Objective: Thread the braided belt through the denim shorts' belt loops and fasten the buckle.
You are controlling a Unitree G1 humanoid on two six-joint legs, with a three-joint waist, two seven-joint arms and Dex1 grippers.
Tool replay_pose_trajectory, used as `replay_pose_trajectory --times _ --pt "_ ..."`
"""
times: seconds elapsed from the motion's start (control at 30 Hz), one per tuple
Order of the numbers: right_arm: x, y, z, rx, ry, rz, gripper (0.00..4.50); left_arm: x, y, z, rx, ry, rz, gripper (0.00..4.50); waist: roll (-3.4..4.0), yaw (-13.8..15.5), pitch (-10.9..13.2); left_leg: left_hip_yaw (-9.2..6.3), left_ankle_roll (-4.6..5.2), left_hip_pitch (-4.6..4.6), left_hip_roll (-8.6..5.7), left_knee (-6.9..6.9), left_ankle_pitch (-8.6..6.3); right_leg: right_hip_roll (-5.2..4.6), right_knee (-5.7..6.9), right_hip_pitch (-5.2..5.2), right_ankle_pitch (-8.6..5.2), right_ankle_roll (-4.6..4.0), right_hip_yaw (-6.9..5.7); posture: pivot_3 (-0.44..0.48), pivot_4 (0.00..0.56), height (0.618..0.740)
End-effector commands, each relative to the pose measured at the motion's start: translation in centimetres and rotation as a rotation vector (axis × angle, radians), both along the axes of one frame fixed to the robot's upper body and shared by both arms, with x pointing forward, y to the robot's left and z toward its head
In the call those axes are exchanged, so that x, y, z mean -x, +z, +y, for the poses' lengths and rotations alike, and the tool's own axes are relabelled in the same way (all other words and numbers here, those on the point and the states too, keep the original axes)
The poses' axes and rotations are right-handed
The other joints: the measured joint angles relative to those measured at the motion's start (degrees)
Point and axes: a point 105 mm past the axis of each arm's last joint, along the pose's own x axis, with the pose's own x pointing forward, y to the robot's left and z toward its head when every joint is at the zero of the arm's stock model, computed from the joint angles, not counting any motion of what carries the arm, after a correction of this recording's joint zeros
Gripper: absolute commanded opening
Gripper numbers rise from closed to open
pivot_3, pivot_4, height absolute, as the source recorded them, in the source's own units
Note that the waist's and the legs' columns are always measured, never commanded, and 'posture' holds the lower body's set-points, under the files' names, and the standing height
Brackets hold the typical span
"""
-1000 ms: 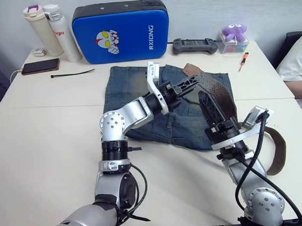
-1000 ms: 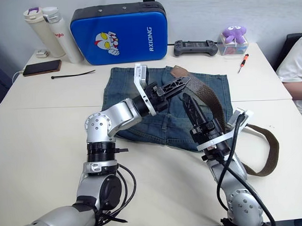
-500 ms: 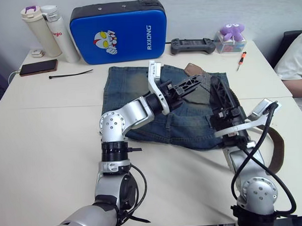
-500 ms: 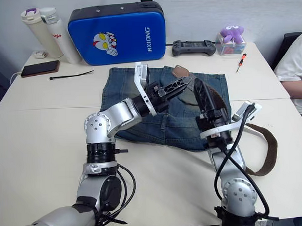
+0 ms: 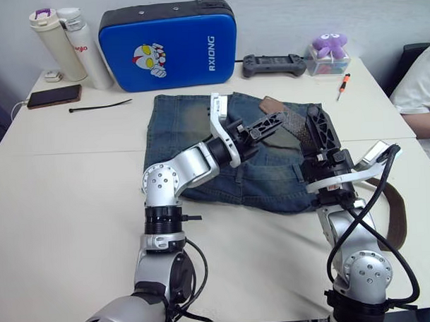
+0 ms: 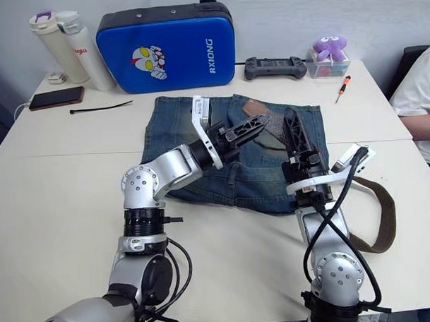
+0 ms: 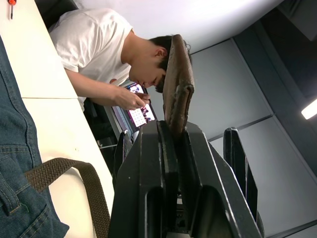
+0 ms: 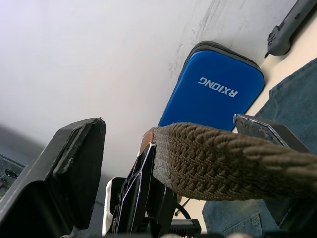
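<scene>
The denim shorts lie flat on the white table, waistband toward the near side. My left gripper hovers over their right half, shut on the braided belt's tan leather end. From there the belt runs past my right gripper, whose fingers point upward and stand wide open, the braided strap passing between them. The rest of the belt loops over the table at the right. The buckle is hidden, and I cannot make out the belt loops.
At the table's far edge stand a blue case, two bottles, a phone, a black cable tie, a game controller, a purple toy and a screwdriver. A person sits at the right.
My right gripper has risen slightly and moved a little to the right and toward the far side, still near the left gripper. The left gripper keeps hold of the belt end.
</scene>
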Motion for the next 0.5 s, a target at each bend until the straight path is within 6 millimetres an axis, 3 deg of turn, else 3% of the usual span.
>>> replay_pose_trajectory --times 0.03,0.2,0.23,0.3,0.5 --pt "1.04 1.25 0.63 0.008 0.033 -0.055 4.48 0.64 1.17 -0.40 0.053 -0.013 -0.029 0.00 0.00 -0.09 0.00 0.00 0.00 0.00 0.00 0.00 0.00 0.00 0.02 0.00 0.00 0.00 0.00 0.000 0.150 0.740" --pt "1.14 1.05 1.40 0.043 0.063 -0.047 4.48 0.52 1.14 -0.67 0.052 -0.003 -0.024 0.00 0.00 -0.72 0.00 0.00 0.00 0.00 0.00 0.00 0.00 0.00 0.06 0.00 0.00 0.00 0.00 0.000 0.150 0.740" --pt "1.11 1.03 1.43 0.044 0.064 -0.045 4.24 0.52 1.15 -0.72 0.053 -0.003 -0.023 0.00 0.00 -0.74 0.00 0.00 0.00 0.00 0.00 0.00 0.00 0.00 0.06 0.00 0.00 0.00 0.00 0.000 0.150 0.740" --pt "1.06 1.00 1.43 0.043 0.064 -0.043 3.65 0.59 1.14 -0.81 0.055 -0.003 -0.021 0.00 0.00 -0.76 0.00 0.00 0.00 0.00 0.00 0.00 0.00 0.00 0.06 0.00 0.00 0.00 0.00 0.000 0.150 0.740" --pt "0.82 1.19 0.77 0.025 0.035 -0.051 0.87 0.86 0.83 -0.89 0.042 -0.008 -0.019 0.00 0.00 -0.76 0.00 0.00 0.00 0.00 0.00 0.00 0.00 0.00 0.05 0.00 0.00 0.00 0.00 0.000 0.150 0.740"
